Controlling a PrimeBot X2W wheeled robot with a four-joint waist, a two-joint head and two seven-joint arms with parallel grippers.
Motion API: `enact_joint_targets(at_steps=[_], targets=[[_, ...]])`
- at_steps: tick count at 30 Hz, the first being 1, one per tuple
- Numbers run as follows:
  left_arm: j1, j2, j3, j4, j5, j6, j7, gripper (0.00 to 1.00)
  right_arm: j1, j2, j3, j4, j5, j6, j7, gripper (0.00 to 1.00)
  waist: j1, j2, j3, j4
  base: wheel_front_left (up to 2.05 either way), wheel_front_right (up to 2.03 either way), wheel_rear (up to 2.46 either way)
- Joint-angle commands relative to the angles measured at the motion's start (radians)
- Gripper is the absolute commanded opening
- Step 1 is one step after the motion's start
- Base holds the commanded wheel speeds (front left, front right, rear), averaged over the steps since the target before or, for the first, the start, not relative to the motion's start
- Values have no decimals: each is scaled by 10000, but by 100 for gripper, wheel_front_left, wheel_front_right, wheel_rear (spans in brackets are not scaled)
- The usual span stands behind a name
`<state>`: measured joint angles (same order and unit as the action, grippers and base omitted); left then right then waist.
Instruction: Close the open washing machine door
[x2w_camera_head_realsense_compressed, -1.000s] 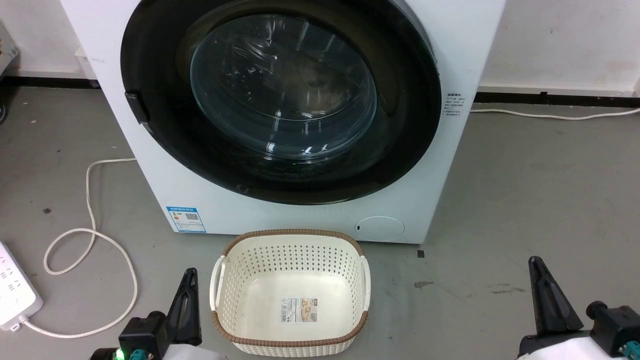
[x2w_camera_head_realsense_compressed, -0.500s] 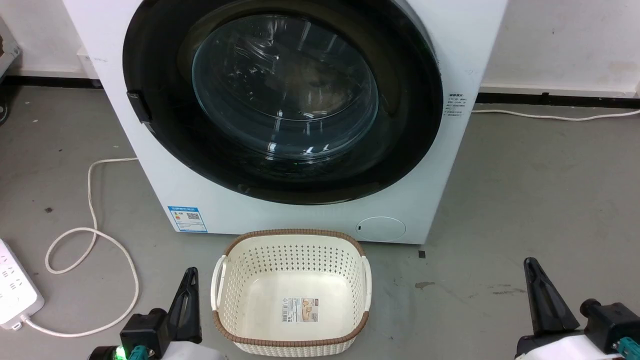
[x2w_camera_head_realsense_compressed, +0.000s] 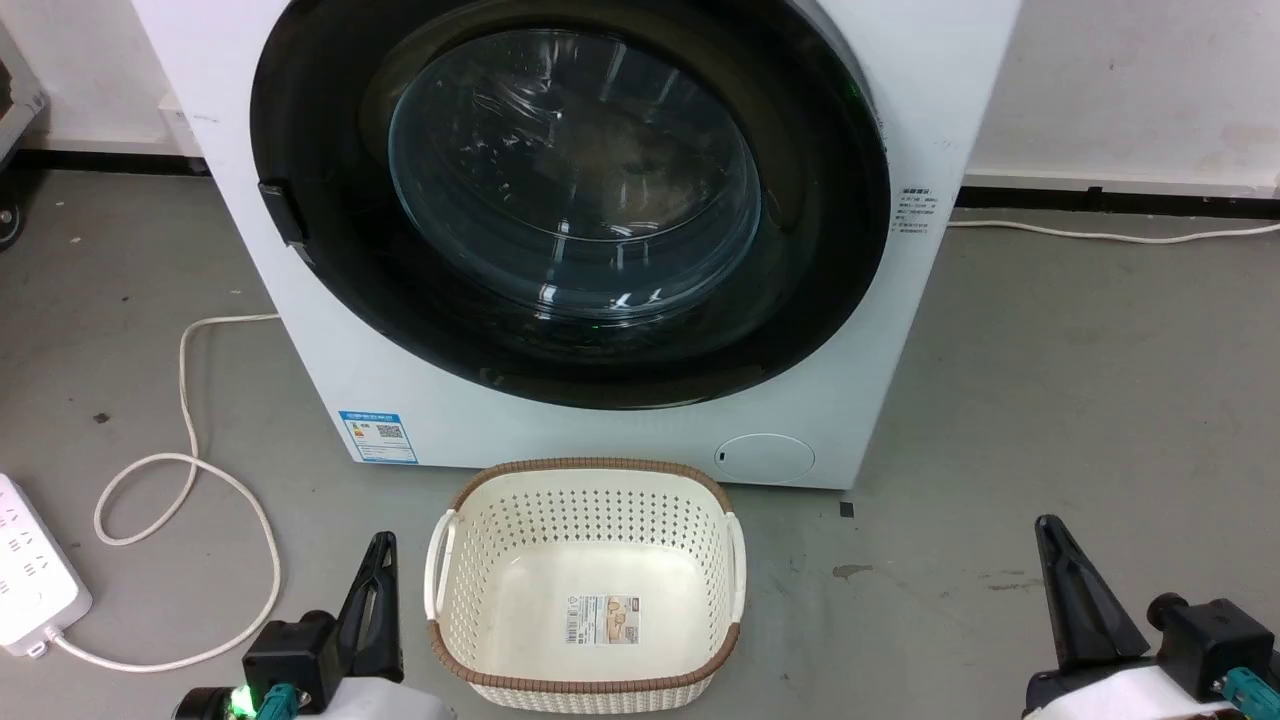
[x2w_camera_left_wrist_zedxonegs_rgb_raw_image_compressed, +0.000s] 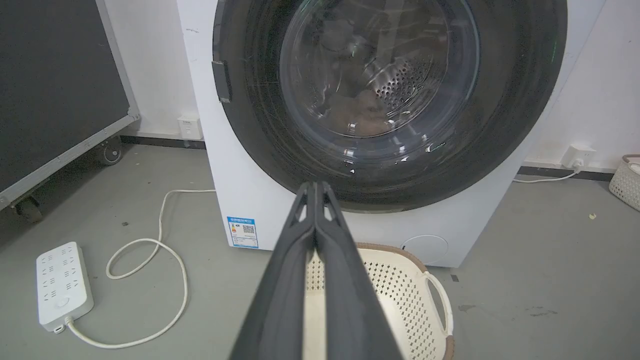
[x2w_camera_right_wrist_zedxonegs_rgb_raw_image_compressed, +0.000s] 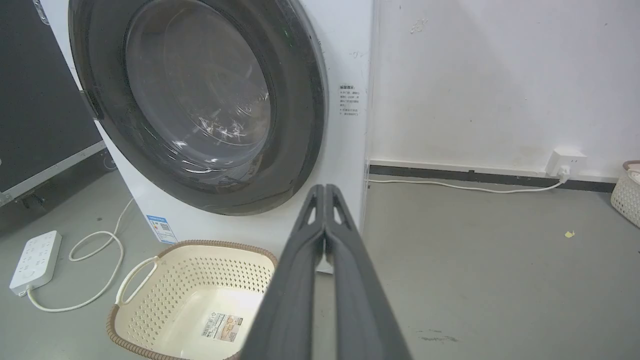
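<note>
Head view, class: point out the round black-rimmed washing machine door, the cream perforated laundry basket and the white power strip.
Round black-rimmed washing machine door (x2w_camera_head_realsense_compressed: 575, 170), head view, on its glass window.
Cream perforated laundry basket (x2w_camera_head_realsense_compressed: 590, 515), head view, on its back wall.
White power strip (x2w_camera_head_realsense_compressed: 35, 565), head view, on its top face.

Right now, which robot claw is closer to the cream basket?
Left. The left gripper sits close beside the basket, at its left side. The right gripper is well off to the basket's right, with a wide stretch of floor between them.
</note>
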<state>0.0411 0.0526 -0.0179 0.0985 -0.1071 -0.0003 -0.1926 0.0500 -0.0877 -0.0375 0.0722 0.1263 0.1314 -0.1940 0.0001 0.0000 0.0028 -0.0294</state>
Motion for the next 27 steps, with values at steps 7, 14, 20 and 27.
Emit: enact_joint_targets(at_steps=[7,14,20,27], targets=[[-117,-6,29,-125,153,1,185,0,-145,94,41,-125,-180,-2,190,0,-1,0,-2,25,0,0,0],[-141,-8,41,-196,228,1,328,0,-175,117,69,-174,-269,-3,334,0,-1,0,-4,47,0,0,0],[-162,-9,52,-257,293,1,451,0,-200,137,92,-216,-346,-3,458,0,-1,0,-6,66,0,0,0],[-196,-11,69,-357,401,1,655,0,-241,170,131,-286,-473,-4,663,0,-1,0,-9,97,0,0,0]])
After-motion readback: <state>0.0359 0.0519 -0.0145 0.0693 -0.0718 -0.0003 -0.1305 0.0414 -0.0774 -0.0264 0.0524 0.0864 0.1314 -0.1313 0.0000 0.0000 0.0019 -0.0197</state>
